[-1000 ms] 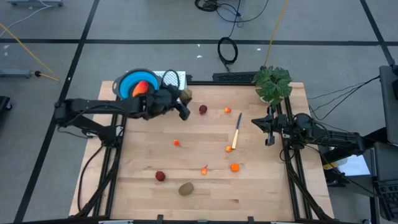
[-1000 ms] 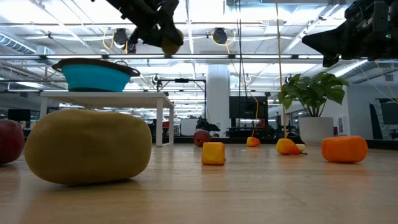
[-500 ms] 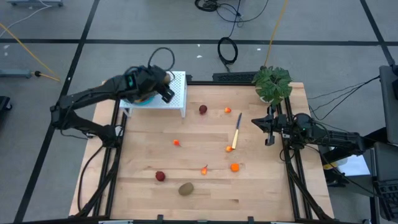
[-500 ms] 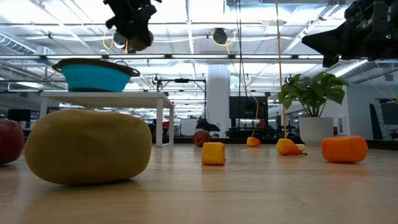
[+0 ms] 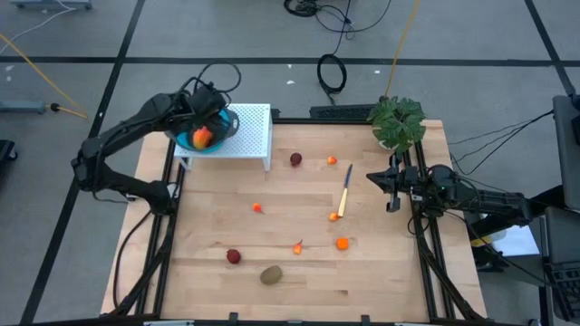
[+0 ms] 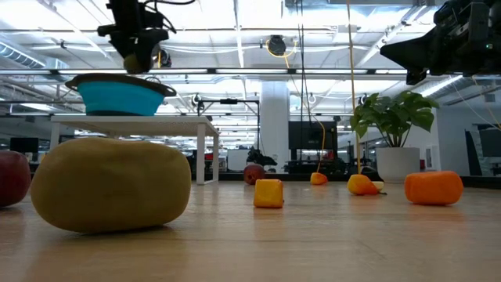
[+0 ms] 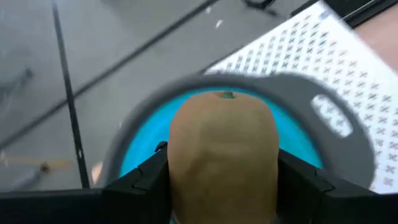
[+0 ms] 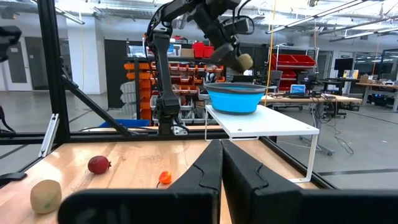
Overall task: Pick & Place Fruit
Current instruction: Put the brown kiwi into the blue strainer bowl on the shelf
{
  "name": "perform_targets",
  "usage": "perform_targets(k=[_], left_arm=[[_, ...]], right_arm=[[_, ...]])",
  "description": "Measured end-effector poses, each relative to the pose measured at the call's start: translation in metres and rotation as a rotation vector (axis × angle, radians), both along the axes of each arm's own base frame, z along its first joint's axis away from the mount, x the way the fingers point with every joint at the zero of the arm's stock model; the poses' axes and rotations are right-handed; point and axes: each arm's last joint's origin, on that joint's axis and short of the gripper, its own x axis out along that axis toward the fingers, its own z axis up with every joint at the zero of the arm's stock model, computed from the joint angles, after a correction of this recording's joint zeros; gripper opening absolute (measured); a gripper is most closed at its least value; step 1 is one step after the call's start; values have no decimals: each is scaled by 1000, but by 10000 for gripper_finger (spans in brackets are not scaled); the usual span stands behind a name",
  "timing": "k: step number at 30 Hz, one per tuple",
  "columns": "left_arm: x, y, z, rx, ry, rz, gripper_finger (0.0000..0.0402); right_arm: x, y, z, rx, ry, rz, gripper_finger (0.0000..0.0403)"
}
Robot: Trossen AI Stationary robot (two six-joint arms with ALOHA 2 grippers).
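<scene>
Tan oval fruit (image 7: 222, 158) held above bowl (others scattered on table)

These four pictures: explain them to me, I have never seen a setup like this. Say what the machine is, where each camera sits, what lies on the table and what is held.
Two dark robot arms work at a wooden table. One camera looks straight down, one sits at table-top height, and one rides on each wrist. The left gripper hangs over a blue bowl on a white perforated stand, shut on a brown-green oval fruit. An orange-red piece already lies in the bowl. The right gripper waits shut at the table's right edge. On the table lie two dark red balls, another brown-green oval, small orange bits, a yellow-handled knife and a potted plant.
</scene>
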Motion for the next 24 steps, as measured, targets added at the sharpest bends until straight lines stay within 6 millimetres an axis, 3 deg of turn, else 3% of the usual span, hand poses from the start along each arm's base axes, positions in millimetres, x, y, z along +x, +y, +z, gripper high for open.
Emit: perform_targets(k=[6,17,24], left_arm=[[-3,0,-3,-116,-75,28,211],[-3,0,-5,-148,-95,57,211],[-4,-1,-37,-215,-34,110,211]], right_arm=[[0,0,0,0,2,0,0],[0,0,0,0,3,1,0],[0,0,0,38,-2,7,0]])
